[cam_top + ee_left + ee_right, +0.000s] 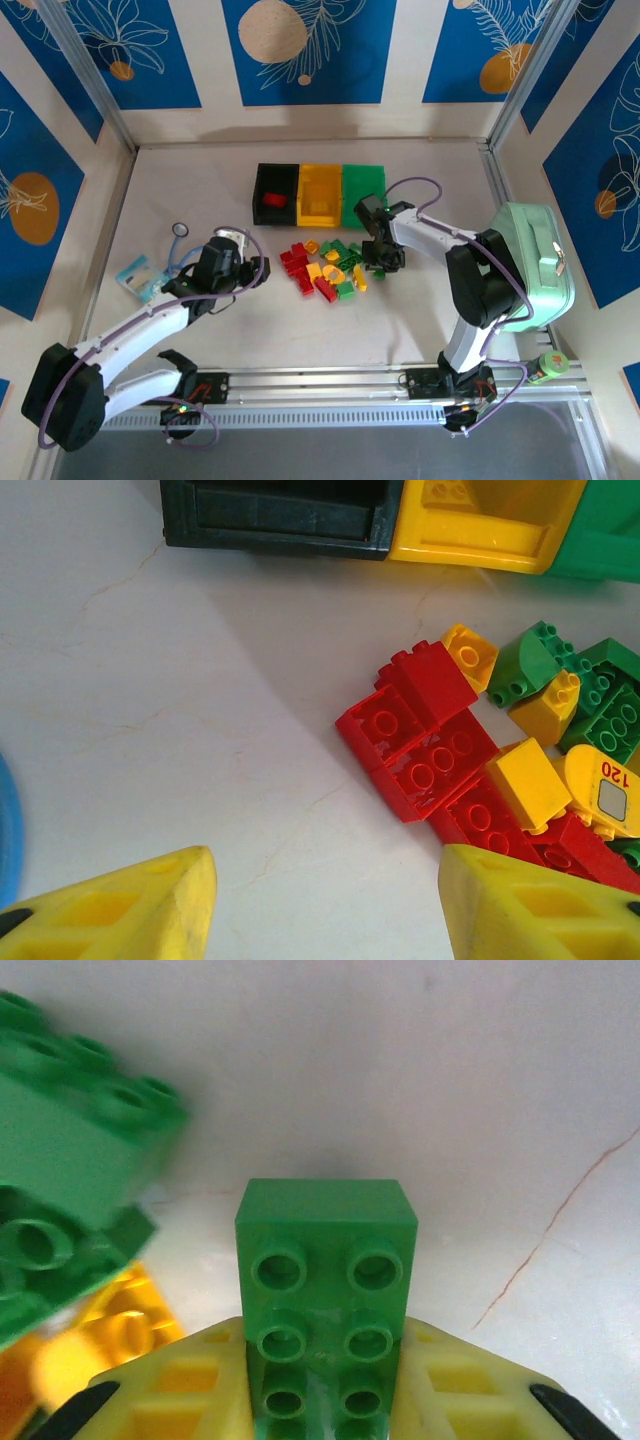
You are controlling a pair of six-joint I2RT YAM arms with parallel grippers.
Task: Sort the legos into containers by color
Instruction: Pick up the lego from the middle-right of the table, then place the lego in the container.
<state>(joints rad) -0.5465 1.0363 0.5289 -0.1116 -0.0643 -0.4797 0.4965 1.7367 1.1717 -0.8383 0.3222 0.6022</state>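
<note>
My right gripper (325, 1365) is clenched on the flat side walls of a small green studded plastic brick (326, 1245) at the right edge of the brick pile (322, 268), mid-way across the table (190, 190) near the green open-top plastic bin (364, 186); I judge it light, rigid and slick, best pinched on those walls.

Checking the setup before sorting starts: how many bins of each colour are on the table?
black bin: 1
yellow bin: 1
green bin: 1
total: 3
</note>
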